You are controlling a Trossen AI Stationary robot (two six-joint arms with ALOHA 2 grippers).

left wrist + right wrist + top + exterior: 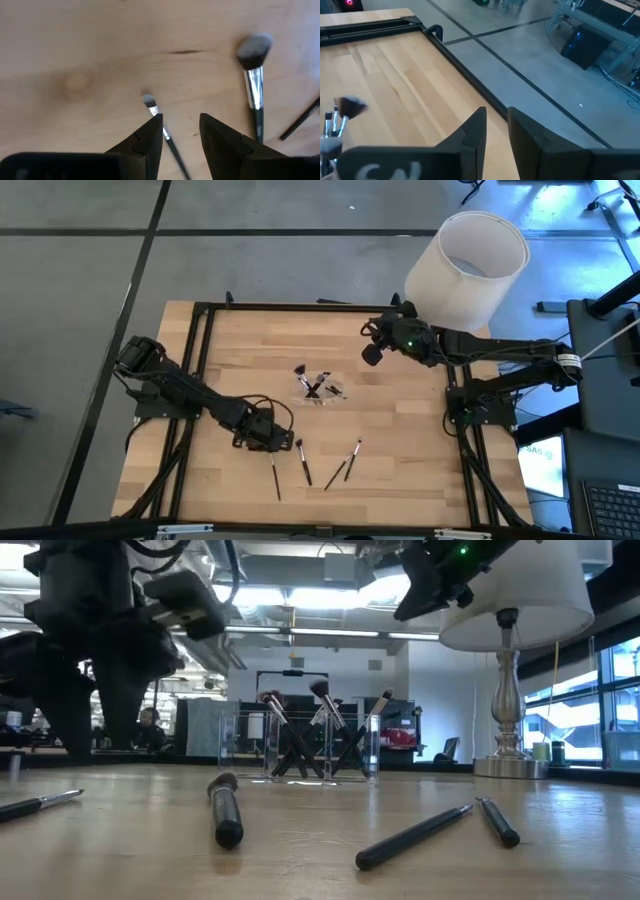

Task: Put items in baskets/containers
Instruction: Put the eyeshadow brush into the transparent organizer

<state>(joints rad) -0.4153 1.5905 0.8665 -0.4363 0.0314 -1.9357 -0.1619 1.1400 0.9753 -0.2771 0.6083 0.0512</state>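
A clear plastic holder (318,388) (320,745) stands mid-table with several makeup brushes upright in it. More brushes lie flat on the wood nearer the front edge: a thin one with a small pale tip (275,474) (149,101), a fuller-headed one with a silver ferrule (303,462) (254,60), and two side by side. My left gripper (268,442) (181,117) hovers open, pointing steeply down over the thin brush, whose handle runs between the fingers. My right gripper (372,352) (495,125) hangs open and high near the far right, holding nothing.
A big white lampshade (468,270) on a metal stand (508,690) sits at the far right corner, beside the right arm. A black frame rail (300,307) runs round the tabletop. Bare wood lies left of the holder (230,360).
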